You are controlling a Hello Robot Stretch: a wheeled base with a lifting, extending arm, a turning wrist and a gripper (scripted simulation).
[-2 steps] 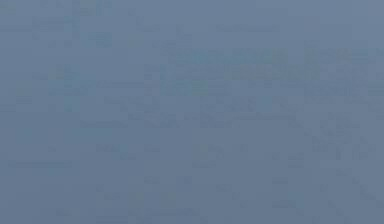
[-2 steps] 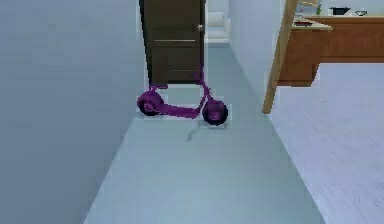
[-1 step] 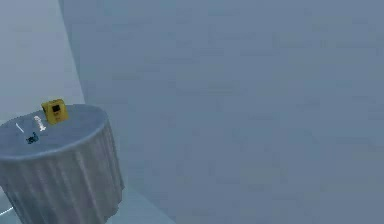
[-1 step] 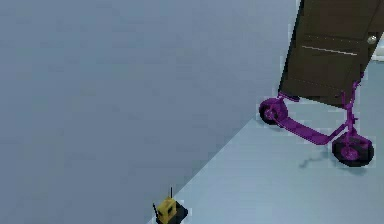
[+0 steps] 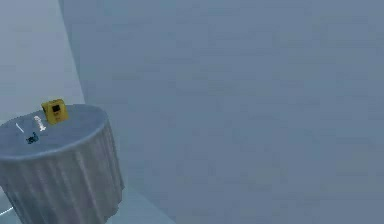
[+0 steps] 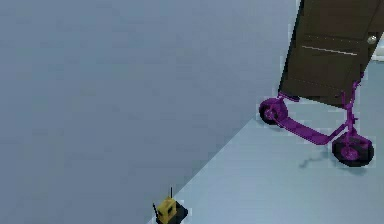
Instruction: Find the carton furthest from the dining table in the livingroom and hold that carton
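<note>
At the forward view's lower left, in a corner of grey-blue wall [image 5: 250,90], stands a round table [image 5: 70,175] under a draped grey cloth. On its top, from left to right, lie a small dark bit [image 5: 32,139] and a little white piece [image 5: 40,123]. Toward the far rim a yellow box [image 5: 54,109] with a dark patch on its front stands upright, apart from the other two. It has a carton's shape, but I cannot tell for sure that it is the one sought. Right of the table there is bare wall down to a strip of pale floor.

The arm side view brings other things. At its near edge, left of middle, a small yellow thing [image 6: 167,210] with a thin stalk rising from it sits on a dark base on the floor [image 6: 260,190]. Far off to the right a purple scooter [image 6: 318,122] stands upright on two dark wheels, just in front of a dark brown door [image 6: 325,50].

The gripper's state I cannot tell.
</note>
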